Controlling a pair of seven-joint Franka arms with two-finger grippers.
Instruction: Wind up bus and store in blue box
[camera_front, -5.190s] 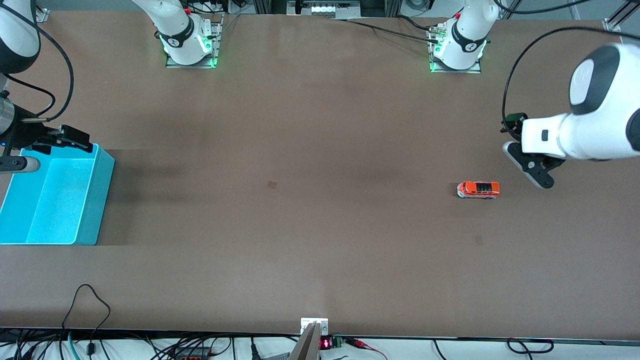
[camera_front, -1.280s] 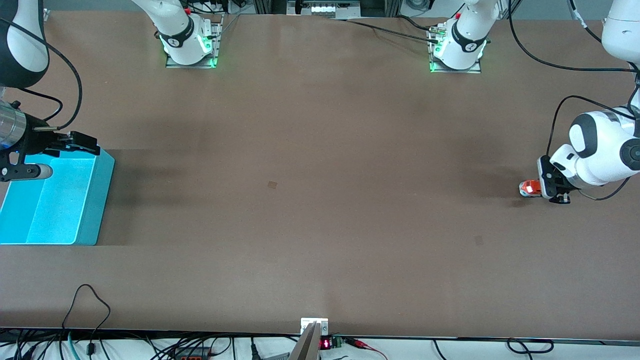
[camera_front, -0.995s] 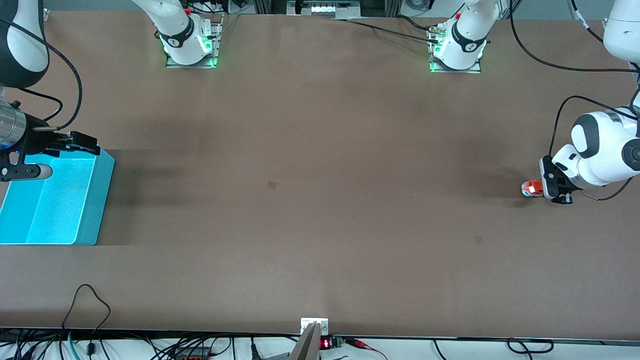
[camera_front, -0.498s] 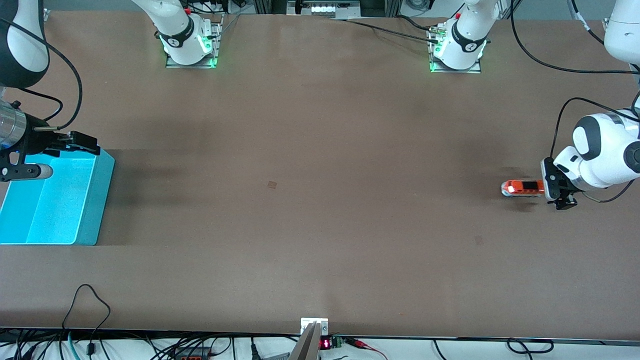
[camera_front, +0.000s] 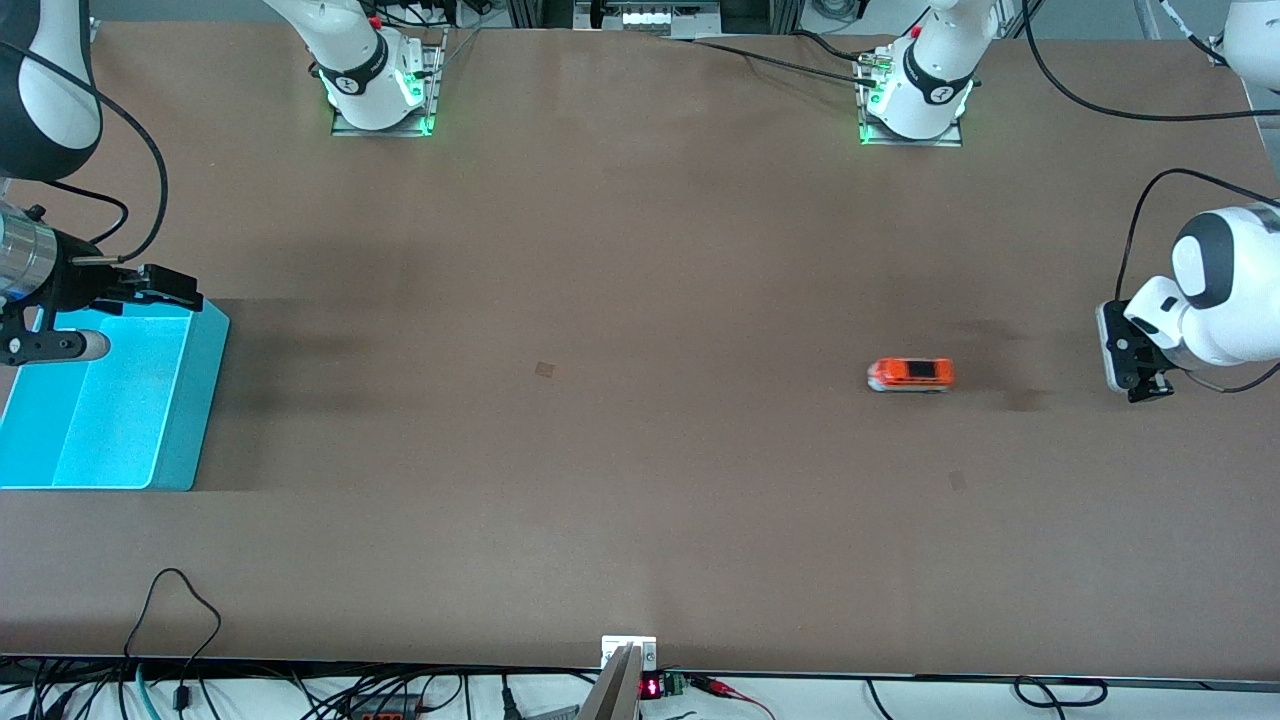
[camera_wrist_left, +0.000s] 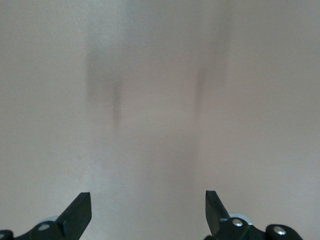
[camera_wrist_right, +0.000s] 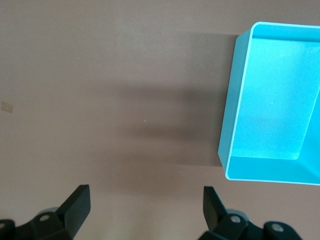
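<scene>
The small orange bus (camera_front: 910, 374) stands free on the brown table, toward the left arm's end, its length pointing along the table toward the blue box (camera_front: 200, 400). My left gripper (camera_front: 1130, 362) is open and empty over the table edge at its own end, apart from the bus. The left wrist view shows only bare table between the open gripper (camera_wrist_left: 148, 210). My right gripper (camera_front: 150, 285) is open and empty over the blue box's farther rim. The right wrist view shows the box (camera_wrist_right: 240, 100) beside the open gripper (camera_wrist_right: 145, 205); the box is empty.
The two arm bases (camera_front: 378, 90) (camera_front: 915, 100) stand along the table edge farthest from the front camera. Cables (camera_front: 180, 610) hang at the nearest edge. A small faint mark (camera_front: 544, 369) lies mid-table.
The left gripper had the bus near its end of the table, opened and drew back. The bus rolled along the table toward the right arm's end. The right arm stayed still.
</scene>
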